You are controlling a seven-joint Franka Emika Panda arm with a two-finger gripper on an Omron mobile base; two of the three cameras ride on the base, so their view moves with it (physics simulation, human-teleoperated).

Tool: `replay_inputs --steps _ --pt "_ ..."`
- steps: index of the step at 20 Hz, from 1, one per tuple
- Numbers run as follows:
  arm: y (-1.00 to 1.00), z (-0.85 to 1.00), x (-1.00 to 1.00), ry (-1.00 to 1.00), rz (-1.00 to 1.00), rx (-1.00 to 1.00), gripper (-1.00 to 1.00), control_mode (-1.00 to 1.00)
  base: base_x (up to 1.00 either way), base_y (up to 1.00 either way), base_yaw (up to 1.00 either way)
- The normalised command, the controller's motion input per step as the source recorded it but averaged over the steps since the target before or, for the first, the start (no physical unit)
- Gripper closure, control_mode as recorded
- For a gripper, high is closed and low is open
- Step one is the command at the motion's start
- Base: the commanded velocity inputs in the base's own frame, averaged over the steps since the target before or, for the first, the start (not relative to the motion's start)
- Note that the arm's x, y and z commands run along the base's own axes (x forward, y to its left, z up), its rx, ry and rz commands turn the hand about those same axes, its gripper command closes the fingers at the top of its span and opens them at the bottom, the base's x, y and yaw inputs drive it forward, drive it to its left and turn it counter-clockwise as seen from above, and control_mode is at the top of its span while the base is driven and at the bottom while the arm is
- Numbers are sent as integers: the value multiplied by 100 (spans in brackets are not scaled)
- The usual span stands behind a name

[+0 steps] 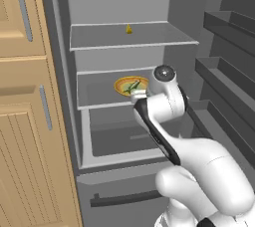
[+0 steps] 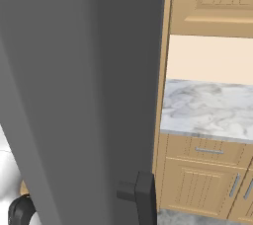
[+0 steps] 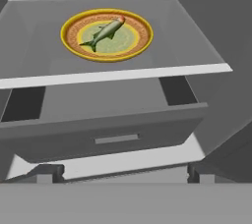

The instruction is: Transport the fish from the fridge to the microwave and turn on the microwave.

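Note:
The fridge (image 1: 119, 2) stands open in the left base view. On its middle shelf lies a yellow-rimmed plate (image 1: 119, 85) with the small dark green-grey fish (image 1: 132, 86) on it. In the hand view the fish (image 3: 106, 31) lies slantwise on the plate (image 3: 69, 34), ahead of and above my gripper (image 3: 124, 174). The gripper is open, its fingertips (image 3: 49, 173) wide apart with nothing between them, level with the drawer front and short of the shelf edge. My white arm (image 1: 159, 106) reaches toward the plate. The microwave is out of view.
A tiny yellow cone (image 1: 129, 29) sits on the upper shelf. A grey drawer (image 3: 113, 134) juts out below the plate's shelf. Door shelves (image 1: 224, 71) stand at right and wooden cabinets (image 1: 25, 121) at left. The grey fridge door (image 2: 74, 95) blocks the right base view beside a marble counter (image 2: 207, 108).

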Motion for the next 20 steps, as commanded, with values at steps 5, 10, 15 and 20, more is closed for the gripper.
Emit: replay_inputs --steps 5,10,15,20 --pt "1 0 33 0 -2 0 -100 -100 0 0 0" --pt "0 0 38 0 -5 0 -100 -100 0 0 0" --pt "0 0 38 0 -7 1 -100 -100 0 0 0" --pt "0 0 30 0 -7 0 -100 -100 0 0 0"
